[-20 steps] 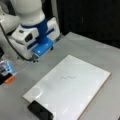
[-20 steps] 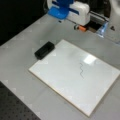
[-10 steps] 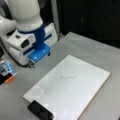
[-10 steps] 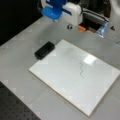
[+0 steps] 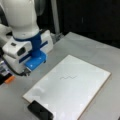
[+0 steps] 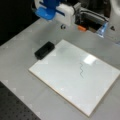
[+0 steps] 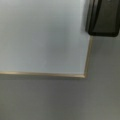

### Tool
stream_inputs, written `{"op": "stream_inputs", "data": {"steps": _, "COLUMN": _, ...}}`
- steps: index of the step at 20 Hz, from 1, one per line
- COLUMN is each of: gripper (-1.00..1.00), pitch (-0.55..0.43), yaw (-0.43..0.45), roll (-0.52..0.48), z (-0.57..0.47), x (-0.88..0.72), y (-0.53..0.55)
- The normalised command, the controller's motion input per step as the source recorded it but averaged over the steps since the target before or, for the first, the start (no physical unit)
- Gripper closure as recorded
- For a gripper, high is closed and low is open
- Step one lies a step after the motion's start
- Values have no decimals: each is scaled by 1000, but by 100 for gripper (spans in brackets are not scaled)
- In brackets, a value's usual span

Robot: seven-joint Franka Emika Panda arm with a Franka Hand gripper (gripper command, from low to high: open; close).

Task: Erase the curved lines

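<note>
The curve lines [image 5: 68, 78] are a thin dark squiggle near the middle of the white board [image 5: 85, 97]; in a front view they show as a short wavy stroke [image 6: 81, 70] on the board [image 6: 57, 72]. The black eraser block [image 5: 40, 111] [image 6: 44, 50] lies on the table against one short edge of the board, untouched. My gripper [image 5: 26, 73] [image 6: 63, 26] hangs under the white and blue wrist, above the table just off the board's edge and well away from the squiggle. The wrist view shows a board corner [image 7: 83, 75] and the eraser [image 7: 103, 17], with no fingers visible.
An orange item [image 5: 9, 79] [image 6: 81, 28] lies beside the robot base, near dark equipment [image 6: 92, 18] at the table's edge. Grey tabletop [image 6: 22, 87] surrounds the board on all sides.
The arm has swung over the last second, carrying the gripper lower and along the board's edge toward the side where the eraser lies. Board, squiggle and eraser have not moved.
</note>
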Motion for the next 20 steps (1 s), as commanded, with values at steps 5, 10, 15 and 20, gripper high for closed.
{"op": "stream_inputs", "data": {"steps": 5, "gripper": -100, "pitch": 122, "yaw": 203, "roll": 4, "z": -9, "x": 267, "y": -525}}
{"op": "stream_inputs", "data": {"steps": 10, "gripper": -100, "pitch": 117, "yaw": 141, "roll": 5, "z": -1, "x": 229, "y": -395}}
{"op": "stream_inputs", "data": {"steps": 15, "gripper": -100, "pitch": 106, "yaw": 140, "roll": 51, "z": 21, "x": 191, "y": -236}}
{"op": "stream_inputs", "data": {"steps": 20, "gripper": -100, "pitch": 82, "yaw": 93, "roll": 115, "z": -43, "x": 194, "y": -178}}
